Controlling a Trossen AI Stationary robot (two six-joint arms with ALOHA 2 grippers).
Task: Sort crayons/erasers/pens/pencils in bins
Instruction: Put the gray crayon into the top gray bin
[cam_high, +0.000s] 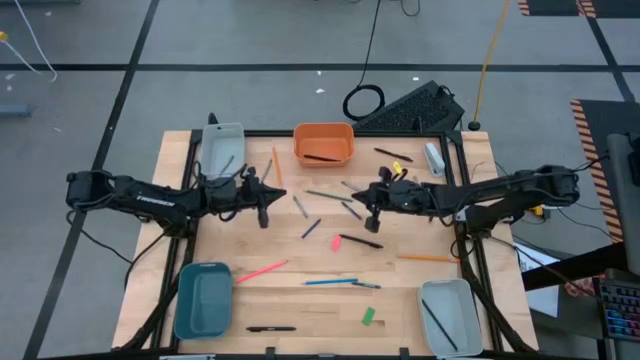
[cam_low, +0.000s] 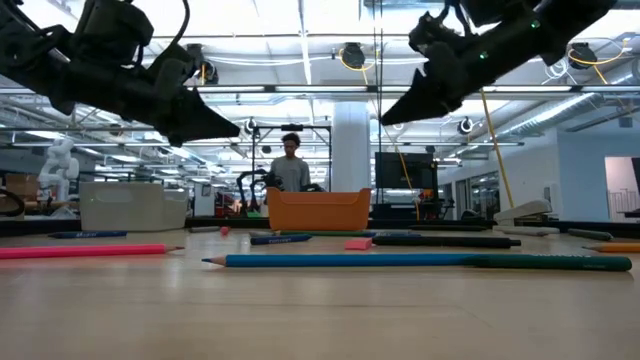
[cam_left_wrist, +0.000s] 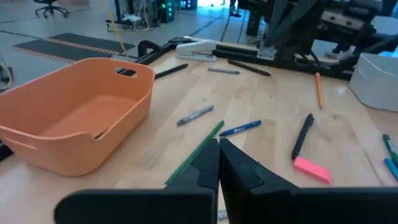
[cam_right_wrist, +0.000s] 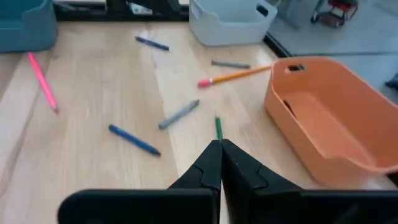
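Left gripper (cam_high: 266, 207) and right gripper (cam_high: 371, 212) pressed together, empty, above surface (cam_high: 300, 290) near orange bin (cam_high: 323, 144); pencils, pens scattered.

The high view looks straight down from well above, taking in the whole pale wooden table (cam_high: 250, 240) and both arms. The low view sits at tabletop level, close behind a long blue pencil (cam_low: 350, 261), facing across to the orange rounded plastic bin (cam_low: 317, 210) and the room beyond. Each wrist view looks forward past its own dark fingertips, near the wood; both share that orange bin (cam_left_wrist: 74, 118) (cam_right_wrist: 329, 118), off to one side of each gripper.
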